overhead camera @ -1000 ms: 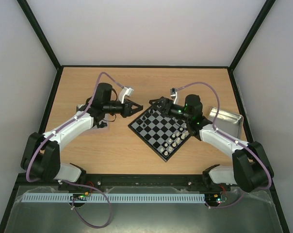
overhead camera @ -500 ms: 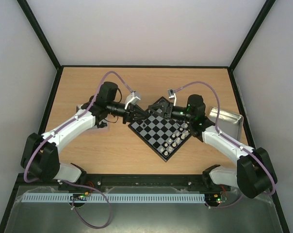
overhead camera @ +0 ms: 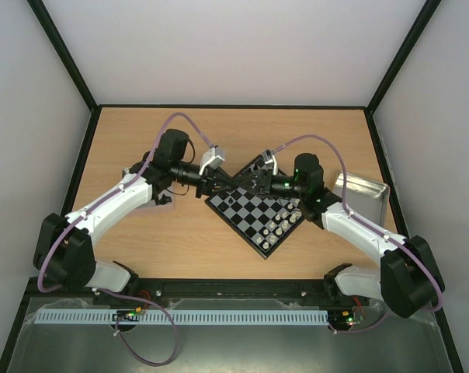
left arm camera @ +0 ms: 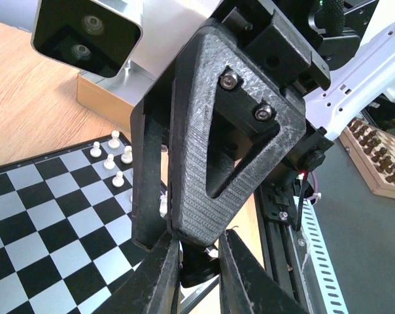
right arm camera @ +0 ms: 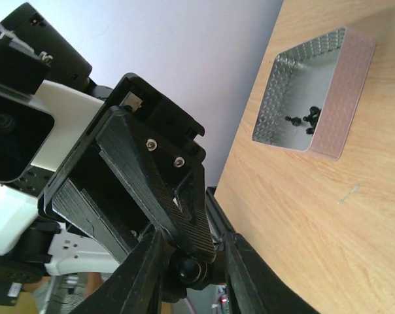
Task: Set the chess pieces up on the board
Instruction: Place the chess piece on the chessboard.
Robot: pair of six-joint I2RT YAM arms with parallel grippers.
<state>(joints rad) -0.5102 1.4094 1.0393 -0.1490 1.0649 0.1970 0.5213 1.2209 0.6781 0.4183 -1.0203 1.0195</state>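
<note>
Both grippers meet above the far-left corner of the board (overhead camera: 246, 203). My left gripper (overhead camera: 233, 183) is shut on a black chess piece (left arm camera: 199, 271); its base fills the gap between my fingers. My right gripper (overhead camera: 251, 185) is open, its fingers either side of the same piece, whose round head (right arm camera: 192, 268) shows in the right wrist view with a gap at one finger. Several white pieces (overhead camera: 285, 224) stand on the board's near-right corner; they also show in the left wrist view (left arm camera: 112, 160).
A metal tray (right arm camera: 309, 104) holding a few black pieces (right arm camera: 305, 119) stands on the wooden table to the left, mostly hidden under the left arm in the top view. A second metal tray (overhead camera: 363, 194) stands right of the board. Black frame rails edge the table.
Both grippers have moved toward each other over the board's far-left corner, from apart a second ago to interlocked now. The board and white pieces have not moved.
</note>
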